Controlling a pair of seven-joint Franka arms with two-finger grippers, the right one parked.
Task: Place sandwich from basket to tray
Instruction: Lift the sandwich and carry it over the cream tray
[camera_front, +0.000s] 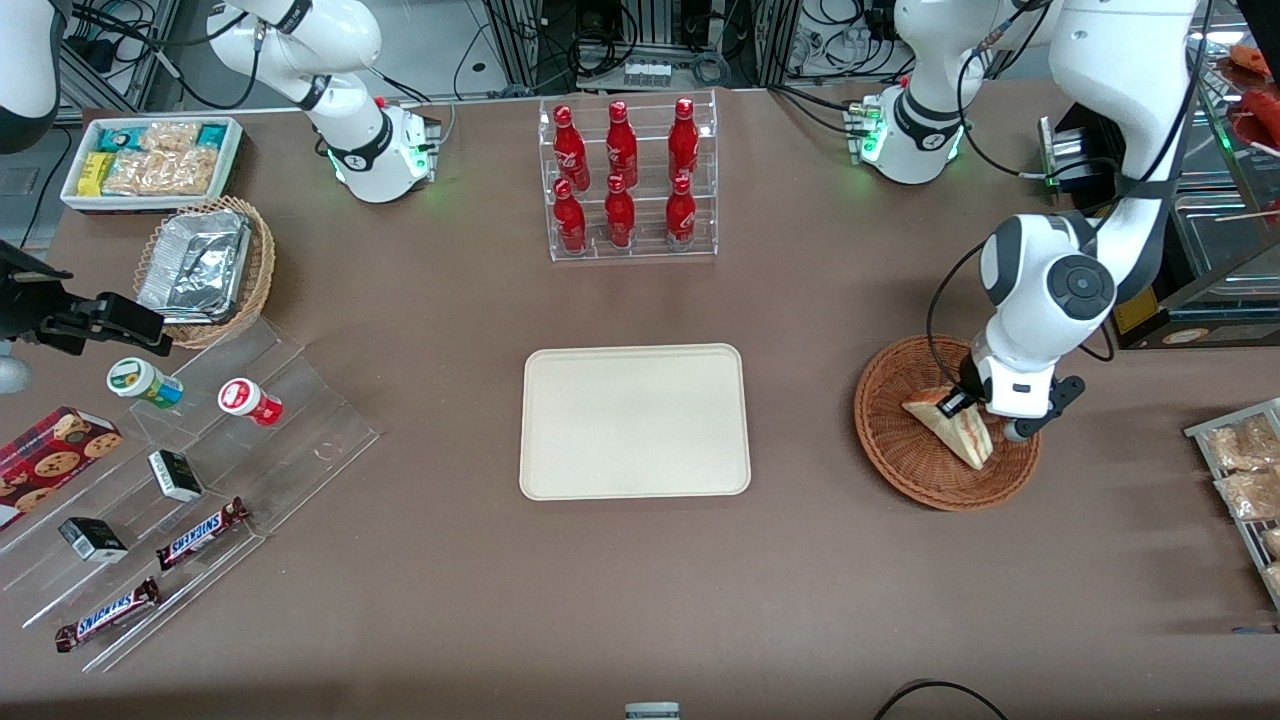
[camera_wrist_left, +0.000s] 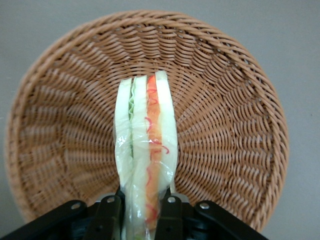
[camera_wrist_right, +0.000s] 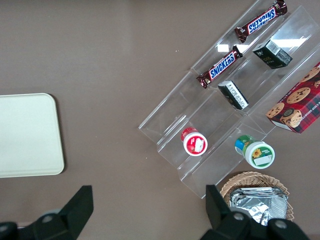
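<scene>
over the basket (camera_front: 905, 455), the gripper (camera_wrist_left: 139, 212) has its fingers (camera_wrist_left: 106, 215) pinching the sandwich (camera_wrist_left: 146, 150) between them.

Bright, even overhead light is falling on the table (camera_front: 640, 600), keeping shadows short and soft. The foil container (camera_front: 195, 265), at ten o'clock from the tray (camera_front: 635, 420), is glaring. The gripper (camera_front: 960, 405), clamped on the sandwich (camera_front: 955, 432) over the basket (camera_front: 900, 470), is blurring slightly close to the wrist lens.
</scene>
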